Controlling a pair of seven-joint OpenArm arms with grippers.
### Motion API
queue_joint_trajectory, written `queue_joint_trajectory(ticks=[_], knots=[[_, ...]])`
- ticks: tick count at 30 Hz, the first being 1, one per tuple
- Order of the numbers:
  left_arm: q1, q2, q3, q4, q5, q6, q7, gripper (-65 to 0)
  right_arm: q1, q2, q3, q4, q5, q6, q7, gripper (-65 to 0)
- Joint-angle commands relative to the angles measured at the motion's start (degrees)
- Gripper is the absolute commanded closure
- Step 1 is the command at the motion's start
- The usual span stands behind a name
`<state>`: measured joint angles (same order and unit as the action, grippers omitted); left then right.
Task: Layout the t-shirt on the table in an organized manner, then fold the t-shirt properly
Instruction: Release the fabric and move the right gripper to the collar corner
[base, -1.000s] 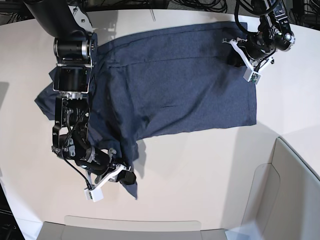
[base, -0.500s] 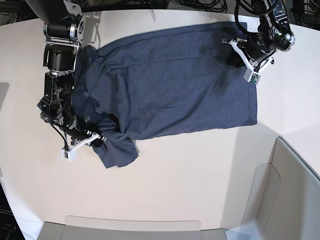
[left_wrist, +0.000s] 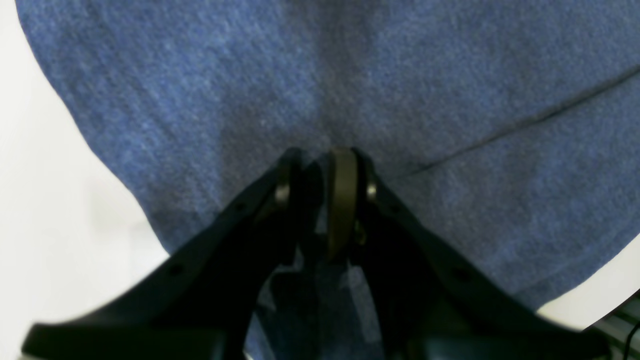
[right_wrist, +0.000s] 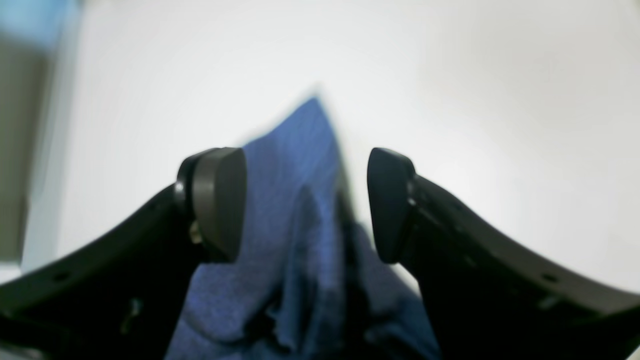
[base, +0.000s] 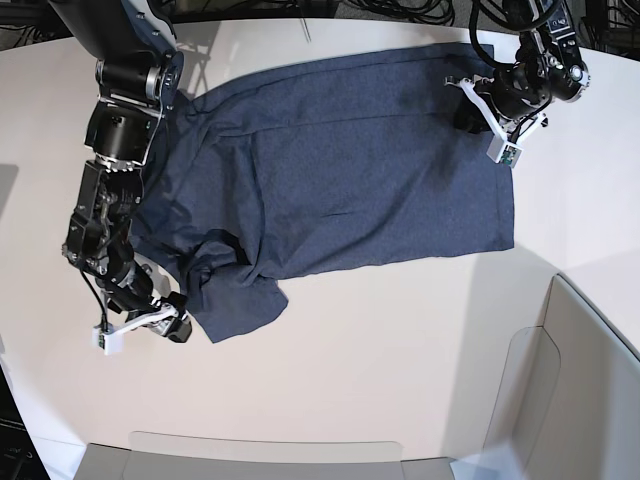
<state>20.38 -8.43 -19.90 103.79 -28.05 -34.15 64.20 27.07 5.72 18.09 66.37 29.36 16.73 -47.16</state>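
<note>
I hovered over the t-shirt (base: 350, 160) with my left claw (left_wrist: 322, 165) (slightly open) while my right claw (right_wrist: 305, 200) gaped astride its crumpled sleeve.

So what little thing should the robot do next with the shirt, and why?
Probably lift the right gripper away from the sleeve and reach for the crumpled part beside it. Its jaws stand open with the cloth loose between them, so nothing is held. The t-shirt is bunched near that sleeve, while the left gripper is hovering over the cloth, slightly open, holding nothing.
</note>
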Motion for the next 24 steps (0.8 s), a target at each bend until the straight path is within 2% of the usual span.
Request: queue_joint_trajectory(ticks=[1, 9, 11, 15, 16, 24], knots=[[0.8, -0.2, 0.2, -0.1, 1.6, -0.1, 2.8, -10.2, -0.6, 0.5, 1.8, 2.9, 0.5, 0.5, -1.2, -36.4], [0.7, -0.2, 0.2, -0.1, 1.6, -0.2, 2.8, -10.2, -13.2, 0.5, 11.0, 19.3, 0.5, 0.6, -10.6, -35.3], [0.7, -0.2, 0.2, -0.1, 1.6, -0.2, 2.8, -10.2, -15.2, 0.6, 11.0, 22.6, 0.5, 0.6, -12.2, -28.9], [0.6, -0.2, 0.2, -0.1, 1.6, -0.2, 2.8, -10.2, -18.3, 0.6, 10.7, 27.1, 0.5, 0.6, -13.0, -10.3], [0.6, -0.2, 0.2, -0.1, 1.6, -0.2, 2.8, -10.2, -19.1, 0.6, 10.6, 27.8, 0.5, 0.6, -13.0, -8.2], [0.8, -0.2, 0.2, -0.1, 1.6, -0.2, 2.8, -10.2, -22.6, 0.5, 10.5, 28.7, 0.4, 0.5, -13.0, -11.5]])
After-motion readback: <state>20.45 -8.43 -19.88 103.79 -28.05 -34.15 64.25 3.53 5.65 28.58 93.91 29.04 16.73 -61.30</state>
